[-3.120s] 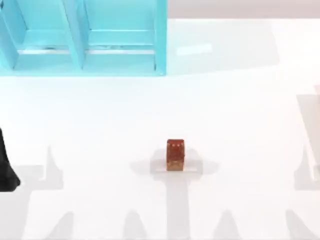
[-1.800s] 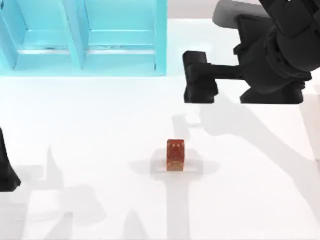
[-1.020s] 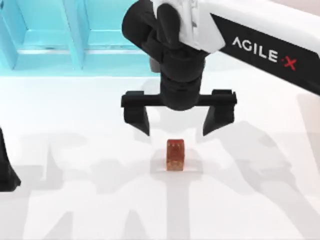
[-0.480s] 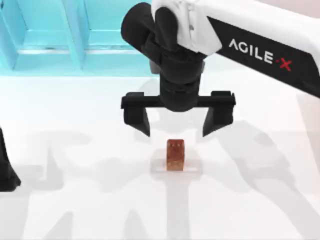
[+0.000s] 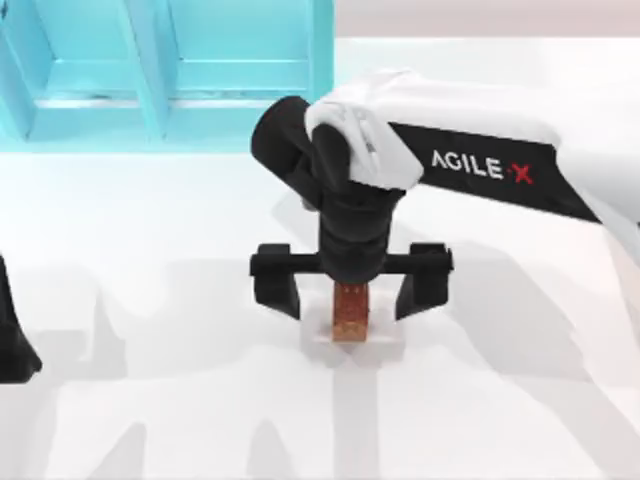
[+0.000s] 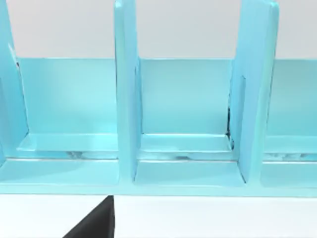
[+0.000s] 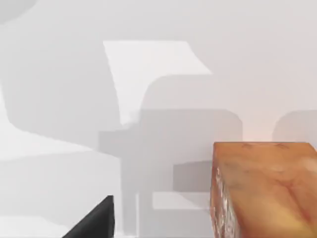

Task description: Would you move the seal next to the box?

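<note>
A white counter [image 5: 150,250] spreads across the scene, seen from above. Along its far edge, toward the left, stands a large pale blue box [image 5: 170,70] divided into open compartments.

The right arm [image 5: 480,165], white with a black wrist, reaches in from the right side to the middle of the counter. The left arm [image 5: 12,330] is parked at the left edge.

The right pincer [image 5: 350,290] points down with its two black fingers spread wide, far wider than the seal. One finger stands on each side of the block, apart from it, so nothing is gripped yet.

The seal [image 5: 350,312], a small upright reddish-brown block, rests on the counter near the middle, well apart from the box. The wrist hides its top, so whether the pincer is low enough for a full grip is hard to judge.

To do this step well, the pincer should likely stay centred over the seal, settle until its fingers flank the block's sides, then close evenly so the block stays upright.
</note>
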Robot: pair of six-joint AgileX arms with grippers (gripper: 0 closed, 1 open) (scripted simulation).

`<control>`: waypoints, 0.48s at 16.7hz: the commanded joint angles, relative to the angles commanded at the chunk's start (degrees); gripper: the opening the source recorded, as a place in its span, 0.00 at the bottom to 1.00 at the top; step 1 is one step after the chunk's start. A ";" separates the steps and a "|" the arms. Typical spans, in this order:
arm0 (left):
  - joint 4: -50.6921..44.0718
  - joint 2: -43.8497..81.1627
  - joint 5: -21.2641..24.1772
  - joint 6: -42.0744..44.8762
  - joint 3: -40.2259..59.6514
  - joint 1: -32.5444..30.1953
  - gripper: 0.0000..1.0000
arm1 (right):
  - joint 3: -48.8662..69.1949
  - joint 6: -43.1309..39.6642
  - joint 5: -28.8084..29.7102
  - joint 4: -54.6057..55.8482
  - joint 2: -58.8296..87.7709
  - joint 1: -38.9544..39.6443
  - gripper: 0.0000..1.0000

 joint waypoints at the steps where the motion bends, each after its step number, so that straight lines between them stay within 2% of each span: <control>1: 0.00 0.00 0.00 0.00 0.00 0.00 1.00 | -1.11 0.04 0.00 1.20 0.30 0.03 1.00; 6: 0.00 0.00 0.00 0.00 0.00 0.00 1.00 | -1.70 0.07 0.00 1.86 0.50 0.06 1.00; 8: 0.00 0.00 0.00 0.00 0.00 0.00 1.00 | -1.70 0.07 0.00 1.86 0.50 0.06 0.85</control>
